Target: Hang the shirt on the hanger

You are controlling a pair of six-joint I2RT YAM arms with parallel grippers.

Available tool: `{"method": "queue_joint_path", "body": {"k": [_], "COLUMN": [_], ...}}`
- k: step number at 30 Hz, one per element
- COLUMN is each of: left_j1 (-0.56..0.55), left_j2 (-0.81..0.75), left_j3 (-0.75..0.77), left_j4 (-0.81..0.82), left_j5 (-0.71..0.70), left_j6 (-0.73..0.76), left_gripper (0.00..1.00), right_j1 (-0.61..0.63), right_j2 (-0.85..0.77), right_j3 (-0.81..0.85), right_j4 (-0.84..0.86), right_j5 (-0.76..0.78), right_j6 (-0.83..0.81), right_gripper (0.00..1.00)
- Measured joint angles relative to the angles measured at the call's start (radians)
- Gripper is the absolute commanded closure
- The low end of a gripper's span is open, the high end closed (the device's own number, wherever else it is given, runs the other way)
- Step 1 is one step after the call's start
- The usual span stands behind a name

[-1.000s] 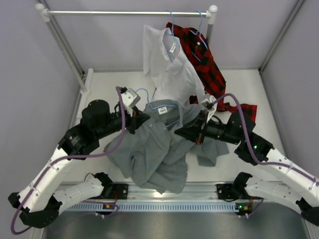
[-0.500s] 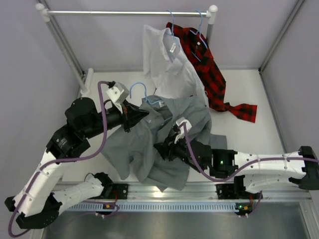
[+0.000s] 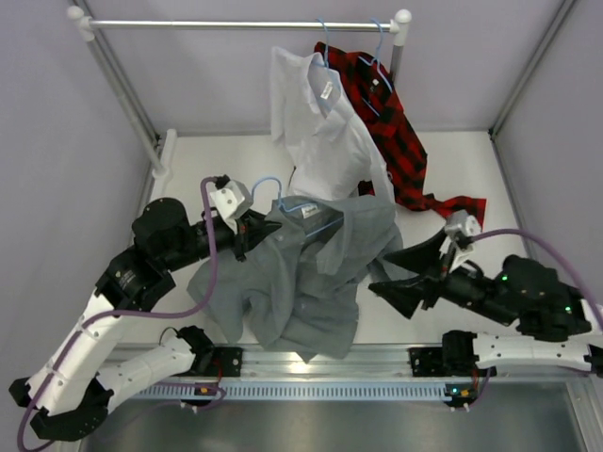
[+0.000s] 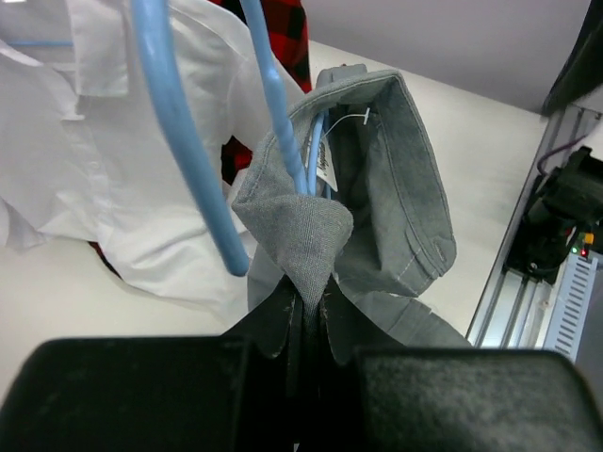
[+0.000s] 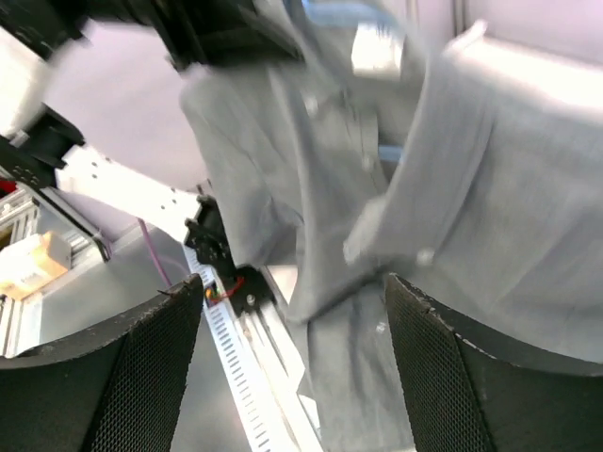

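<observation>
Grey shirt [image 3: 301,273] seems half-threaded on the hanger [image 4: 179,141], collar pinched by the left pincer [image 4: 306,301]; right pincer [image 5: 292,301] gapes empty; shoulders look unseated.

Pale lilac-grey panels on 3 sides: back wall [image 3: 188,85] across upper frame, left wall [image 3: 57,188], right wall [image 3: 565,132]. Thin metal strut [image 3: 529,68] runs diag. in upper right, where back & right panels meet. White tabletop [image 3: 490,169] fills centre. Clothes rack at top: horiz. metal bar [image 3: 207,24] w/ white end caps, slanted post [image 3: 118,89] upper left, short post [image 3: 397,56] right of centre. Aluminium strip [image 3: 377,358] + slotted rail [image 3: 320,388] along bottom edge, grey surface [image 3: 330,424] below. Light soft, even; small glare on strip.
</observation>
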Motion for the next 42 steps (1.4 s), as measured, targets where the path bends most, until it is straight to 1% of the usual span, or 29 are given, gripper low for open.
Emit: {"method": "queue_joint_path", "body": {"k": [2, 4, 6, 8, 9, 10, 11, 12, 14, 16, 20, 25, 28, 29, 30, 32, 34, 35, 36, 37, 39, 40, 42], "left_j1": [0.002, 0.003, 0.003, 0.003, 0.003, 0.003, 0.003, 0.003, 0.003, 0.003, 0.003, 0.003, 0.003, 0.004, 0.004, 0.004, 0.004, 0.004, 0.004, 0.005, 0.008, 0.009, 0.009], "left_j2": [0.014, 0.034, 0.056, 0.076, 0.085, 0.092, 0.098, 0.103, 0.108, 0.11, 0.11, 0.122, 0.143, 0.15, 0.154, 0.156, 0.154, 0.152, 0.149, 0.146, 0.145, 0.144, 0.14], "left_j3": [-0.008, -0.018, -0.027, -0.035, -0.039, -0.04, -0.04, -0.04, -0.04, -0.04, -0.04, -0.042, -0.043, -0.044, -0.046, -0.048, -0.048, -0.048, -0.048, -0.048, -0.049, -0.05, -0.05], "left_j4": [0.003, 0.007, 0.007, 0.006, 0.006, 0.006, 0.006, 0.006, 0.007, 0.007, 0.007, 0.01, 0.013, 0.013, 0.013, 0.013, 0.014, 0.014, 0.014, 0.013, 0.014, 0.014, 0.013], "left_j5": [0.037, 0.099, 0.166, 0.229, 0.256, 0.286, 0.308, 0.335, 0.386, 0.424, 0.466, 0.475, 0.494, 0.51, 0.529, 0.558, 0.58, 0.588, 0.594, 0.593, 0.584, 0.583, 0.581], "left_j6": [0.013, 0.026, 0.037, 0.046, 0.049, 0.051, 0.051, 0.053, 0.058, 0.064, 0.072, 0.072, 0.073, 0.073, 0.075, 0.077, 0.079, 0.08, 0.08, 0.08, 0.082, 0.083, 0.087], "left_gripper": [1.0, 1.0, 1.0, 1.0, 1.0, 1.0, 1.0, 1.0, 1.0, 1.0, 1.0, 1.0, 1.0, 1.0, 1.0, 1.0, 1.0, 1.0, 1.0, 1.0, 1.0, 0.93, 0.71], "right_j1": [0.0, 0.0, 0.0, -0.025, -0.064, -0.13, -0.189, -0.279, -0.399, -0.461, -0.47, -0.473, -0.48, -0.484, -0.489, -0.504, -0.518, -0.523, -0.526, -0.528, -0.528, -0.528, -0.531], "right_j2": [-0.016, 0.031, 0.127, 0.255, 0.317, 0.374, 0.409, 0.455, 0.523, 0.587, 0.641, 0.634, 0.626, 0.625, 0.624, 0.626, 0.627, 0.628, 0.629, 0.629, 0.628, 0.624, 0.619], "right_j3": [0.084, 0.197, 0.331, 0.463, 0.512, 0.549, 0.569, 0.587, 0.595, 0.598, 0.597, 0.596, 0.595, 0.595, 0.593, 0.583, 0.569, 0.56, 0.553, 0.544, 0.533, 0.524, 0.504], "right_j4": [-0.04, -0.072, -0.098, -0.123, -0.127, -0.132, -0.134, -0.142, -0.161, -0.182, -0.187, -0.179, -0.171, -0.166, -0.155, -0.135, -0.116, -0.105, -0.094, -0.079, -0.056, -0.04, -0.009], "right_j5": [-0.009, 0.001, 0.015, 0.004, -0.042, -0.1, -0.158, -0.264, -0.398, -0.536, -0.722, -0.834, -0.871, -0.881, -0.889, -0.907, -0.919, -0.927, -0.937, -0.953, -0.993, -0.999, -1.011], "right_j6": [-0.039, -0.089, -0.146, -0.213, -0.244, -0.269, -0.282, -0.297, -0.314, -0.333, -0.365, -0.389, -0.391, -0.391, -0.389, -0.386, -0.381, -0.378, -0.373, -0.37, -0.342, -0.334, -0.316], "right_gripper": [0.26, 0.28, 0.29, 0.29, 0.31, 0.33, 0.34, 0.36, 0.37, 0.37, 0.39, 0.42, 0.49, 0.5, 0.54, 0.57, 0.65, 0.7, 0.86, 1.0, 1.0, 1.0, 1.0]}}
